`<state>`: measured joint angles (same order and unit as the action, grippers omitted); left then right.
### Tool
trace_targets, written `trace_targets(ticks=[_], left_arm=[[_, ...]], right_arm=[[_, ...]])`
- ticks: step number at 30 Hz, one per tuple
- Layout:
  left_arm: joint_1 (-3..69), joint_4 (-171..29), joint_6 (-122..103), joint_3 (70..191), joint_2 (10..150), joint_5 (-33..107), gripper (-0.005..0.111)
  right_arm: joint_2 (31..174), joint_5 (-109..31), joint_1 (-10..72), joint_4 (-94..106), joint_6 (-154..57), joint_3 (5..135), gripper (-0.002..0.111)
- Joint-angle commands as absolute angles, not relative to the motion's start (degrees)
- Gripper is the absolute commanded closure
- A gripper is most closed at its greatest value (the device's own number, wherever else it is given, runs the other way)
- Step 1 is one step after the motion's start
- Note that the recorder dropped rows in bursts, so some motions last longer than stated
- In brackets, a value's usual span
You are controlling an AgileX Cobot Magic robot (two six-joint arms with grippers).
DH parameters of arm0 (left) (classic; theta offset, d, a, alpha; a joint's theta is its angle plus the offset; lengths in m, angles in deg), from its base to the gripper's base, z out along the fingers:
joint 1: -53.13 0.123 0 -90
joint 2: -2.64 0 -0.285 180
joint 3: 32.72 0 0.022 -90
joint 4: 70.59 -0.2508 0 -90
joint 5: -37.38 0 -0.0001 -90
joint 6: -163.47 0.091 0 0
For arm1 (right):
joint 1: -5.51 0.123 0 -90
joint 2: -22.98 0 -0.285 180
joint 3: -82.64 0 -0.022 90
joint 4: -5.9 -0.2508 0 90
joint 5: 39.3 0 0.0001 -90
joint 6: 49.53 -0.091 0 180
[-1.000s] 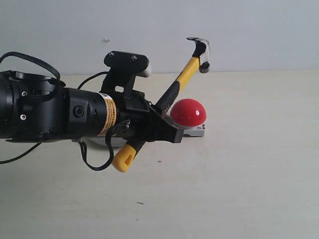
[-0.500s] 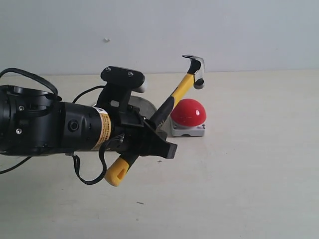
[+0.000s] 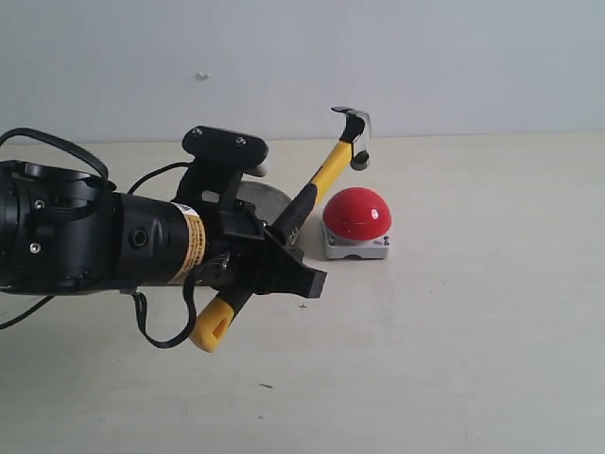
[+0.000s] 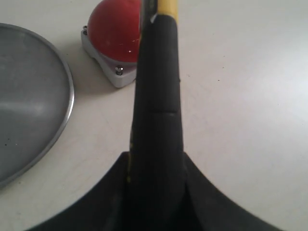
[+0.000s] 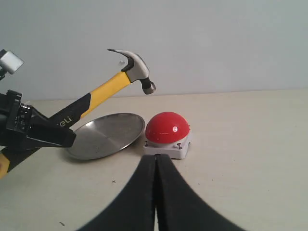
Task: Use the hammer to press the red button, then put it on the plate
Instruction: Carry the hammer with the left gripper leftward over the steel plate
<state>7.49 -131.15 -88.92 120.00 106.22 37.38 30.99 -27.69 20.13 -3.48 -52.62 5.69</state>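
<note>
My left gripper [image 3: 284,270] is shut on the black grip of the hammer [image 3: 321,180], which slants up to the right. Its dark metal head [image 3: 354,132] hangs in the air just above and left of the red button [image 3: 356,212]; they are apart. The yellow looped end [image 3: 210,326] sticks out below the gripper. In the left wrist view the handle [image 4: 156,96] runs up past the button [image 4: 115,29]. The silver plate [image 5: 107,134] lies left of the button, mostly hidden behind my left arm in the exterior view. My right gripper [image 5: 156,161] is shut and empty, short of the button [image 5: 166,128].
A pale wall stands behind the tabletop [image 3: 473,322]. The bulky left arm and its cable [image 3: 66,236] fill the left side of the exterior view. The right arm does not show in that view.
The left gripper with the hammer has moved left and down. The hammer head has dropped and now hangs closer above the button's left side.
</note>
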Motion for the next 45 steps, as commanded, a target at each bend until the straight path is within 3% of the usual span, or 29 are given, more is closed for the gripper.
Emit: trace_targets(ticks=[1,12,22,36,38,45], left_arm=[[7.54,-131.37,-88.65,121.89,105.13,35.81,0.107],[8.09,-131.38,-88.52,129.31,106.24,36.62,0.107],[8.49,-131.6,-90.12,129.31,120.87,36.84,0.107],[9.42,-131.11,-89.46,126.34,95.3,40.91,0.107],[12.81,-131.0,-91.8,123.37,94.71,36.29,0.107],[31.39,-135.96,-106.52,116.71,99.03,-2.47,0.107]], right_arm=[[30.77,-27.2,20.19,-3.47,-52.51,5.42,0.108],[30.77,-27.07,20.19,-3.89,-52.49,5.42,0.108],[30.77,-27.07,20.19,-3.89,-52.49,5.42,0.108],[30.77,-27.04,20.19,-4.33,-52.49,5.42,0.108],[30.77,-27.04,20.19,-4.33,-52.49,5.42,0.108],[30.77,-27.04,20.19,-4.33,-52.49,5.42,0.108]])
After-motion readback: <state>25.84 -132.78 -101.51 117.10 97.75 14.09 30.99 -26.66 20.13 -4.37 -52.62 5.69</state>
